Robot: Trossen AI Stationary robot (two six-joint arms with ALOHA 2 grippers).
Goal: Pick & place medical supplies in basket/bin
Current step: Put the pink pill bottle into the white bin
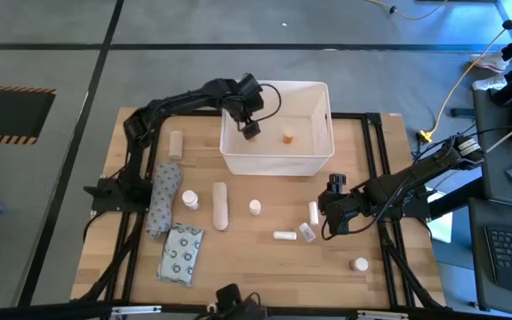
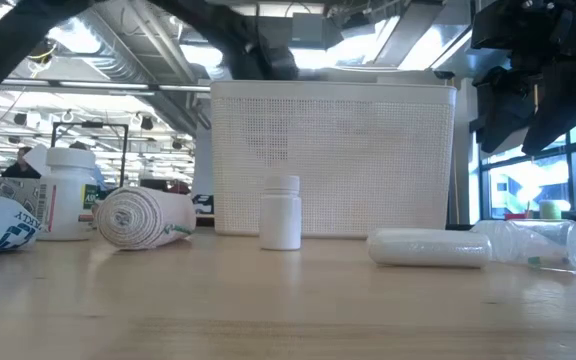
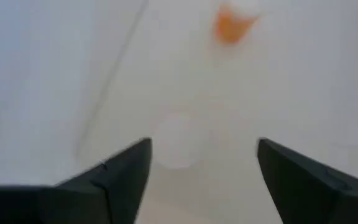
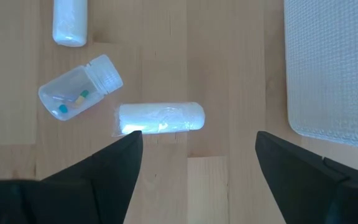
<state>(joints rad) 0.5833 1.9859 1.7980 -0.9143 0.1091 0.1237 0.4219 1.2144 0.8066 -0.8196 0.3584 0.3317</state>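
The white rectangular tub [image 1: 278, 133] stands at the far middle of the wooden bench [image 1: 247, 258]. Inside it are two orange items, one partly hidden under the left gripper, too small from above to name further; the left wrist view shows one only as an orange smear beside a pale round shape that cannot be made out. The left end effector [image 1: 250, 127] hangs over the tub's left half with its fingers spread and nothing between them.

The other supplies lie on the bench in front of the tub. A small white bottle [image 1: 254, 207] stands upright near the middle, a long white roll [image 1: 220, 205] lies to its left, then another white bottle [image 1: 190, 200], a long grey patterned pouch and a flat packet with ring pattern [image 1: 181, 253]. A small cylinder [image 1: 176, 144] lies left of the tub.

The right end effector [image 1: 336, 187] hovers just off the tub's front right corner, fingers spread and empty. Below it lie a white wrapped tube [image 4: 161, 118], a clear vial [image 4: 79, 87] holding coloured bits, and another white tube [image 4: 69, 22] cut off by the picture's edge. One more small bottle [image 1: 360, 264] sits alone near the front right.

In the low view the tub's wall hides its contents.
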